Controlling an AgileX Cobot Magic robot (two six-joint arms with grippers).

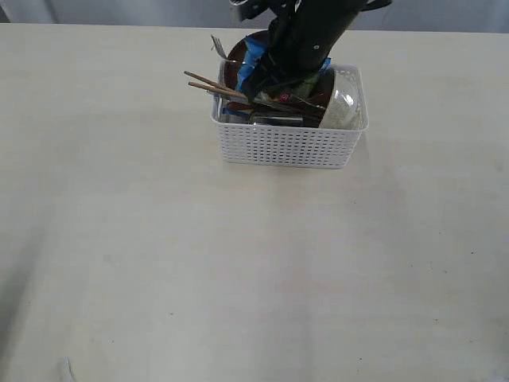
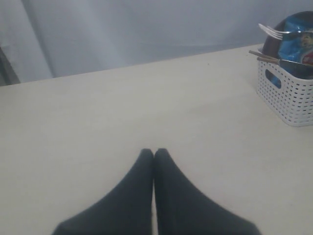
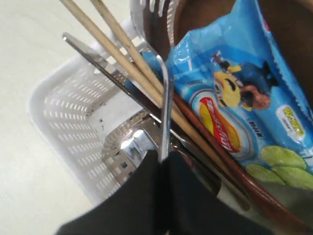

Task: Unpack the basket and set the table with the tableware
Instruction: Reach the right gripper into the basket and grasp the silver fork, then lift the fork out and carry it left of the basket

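The white basket (image 1: 286, 147) stands at the back of the table (image 1: 238, 270), packed with tableware. My right gripper (image 3: 164, 159) reaches down into it and is shut on the thin steel handle of the fork (image 3: 165, 98), whose tines (image 1: 216, 44) stick out over the far rim. Two wooden chopsticks (image 3: 122, 46) and the steel knife (image 3: 105, 71) lean beside it, above the steel cup (image 3: 132, 144). A reddish-brown spoon (image 3: 264, 200) and the plate (image 3: 288, 29) lie by the blue chip bag (image 3: 234, 98). My left gripper (image 2: 154, 152) is shut and holds nothing, well above bare table.
The right arm (image 1: 306, 36) comes down from the back and covers the basket's middle. A pale bowl-like shape (image 1: 342, 107) sits at the basket's right end. In the left wrist view the basket (image 2: 288, 98) is off to one side, with the fork (image 2: 274, 32) poking out.
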